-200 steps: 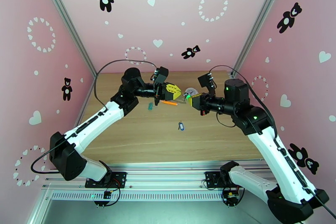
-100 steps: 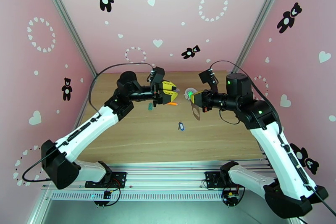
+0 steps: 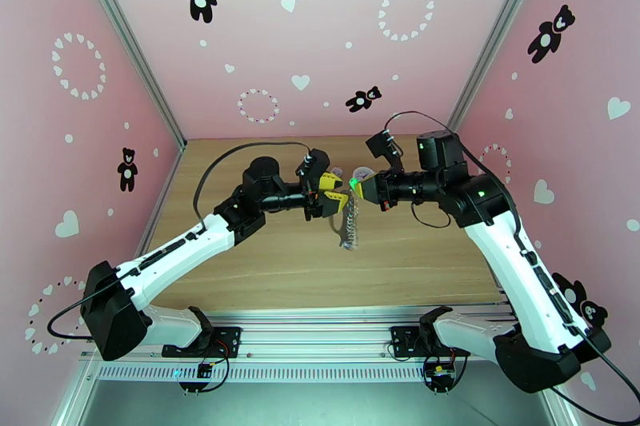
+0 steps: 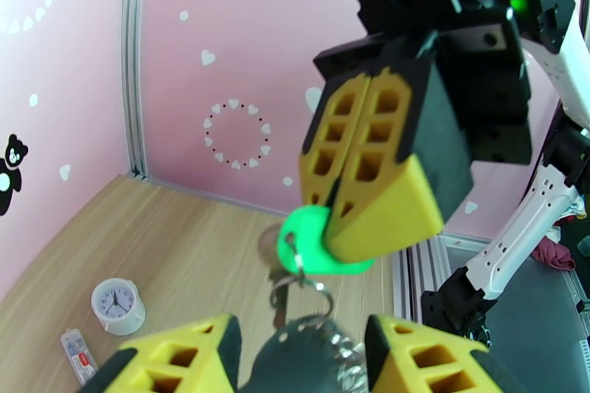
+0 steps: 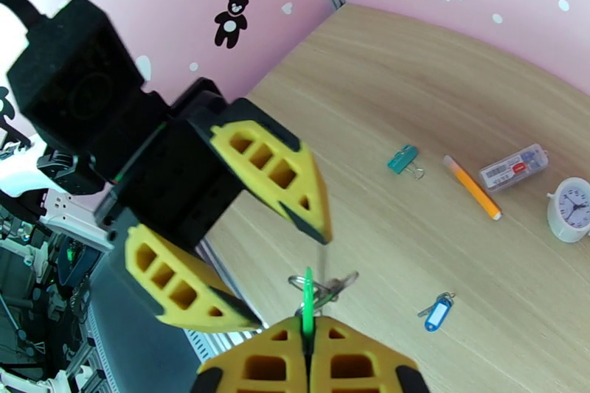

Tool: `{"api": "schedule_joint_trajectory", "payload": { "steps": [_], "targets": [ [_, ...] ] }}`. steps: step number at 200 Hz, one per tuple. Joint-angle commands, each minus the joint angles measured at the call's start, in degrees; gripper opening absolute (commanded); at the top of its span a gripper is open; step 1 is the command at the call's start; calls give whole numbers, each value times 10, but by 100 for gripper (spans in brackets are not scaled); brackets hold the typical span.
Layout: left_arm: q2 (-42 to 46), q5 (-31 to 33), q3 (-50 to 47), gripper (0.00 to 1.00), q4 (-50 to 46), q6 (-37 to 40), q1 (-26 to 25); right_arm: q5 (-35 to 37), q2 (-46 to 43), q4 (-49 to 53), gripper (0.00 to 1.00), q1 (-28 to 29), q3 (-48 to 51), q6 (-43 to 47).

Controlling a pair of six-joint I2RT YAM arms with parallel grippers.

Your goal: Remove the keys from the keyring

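Top: you look down from behind, far, onto the tabletop.
Wrists: close, facing each other.
Shared: the green key.

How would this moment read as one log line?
right gripper shut on green key | left gripper open | keyring dangling | blue key on table

green key half buried in right tool's grip, keyring blurred, cut off by bottom edge

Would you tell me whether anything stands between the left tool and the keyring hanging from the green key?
Nothing visible does. The open left tool faces the keyring directly, its rings hanging under the green key pinched in the right tool.
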State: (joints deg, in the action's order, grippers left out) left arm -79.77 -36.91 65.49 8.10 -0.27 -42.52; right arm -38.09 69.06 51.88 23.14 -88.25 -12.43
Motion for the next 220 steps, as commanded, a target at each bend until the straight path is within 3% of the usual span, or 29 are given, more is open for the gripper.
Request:
{"api": "schedule_joint_trajectory", "payload": {
  "steps": [1, 35, 107, 173, 220],
  "targets": [
    [-17, 16, 5, 50, -11, 7, -4, -42, -3, -34, 0, -1, -5, -28],
    [-18, 42, -10, 53, 15, 10, -11, -24, -15, -71, 0, -1, 18, -103],
    [11, 183, -73, 52, 120, 2, -25, -23, -9, -101, 0, -1, 35, -172],
    [31, 161, -69, 50, 122, 11, -25, -21, -9, -77, 0, -1, 28, -157],
    [33, 182, -63, 49, 116, 22, -25, -17, -11, -73, 0, -1, 24, -154]
  ]
}}
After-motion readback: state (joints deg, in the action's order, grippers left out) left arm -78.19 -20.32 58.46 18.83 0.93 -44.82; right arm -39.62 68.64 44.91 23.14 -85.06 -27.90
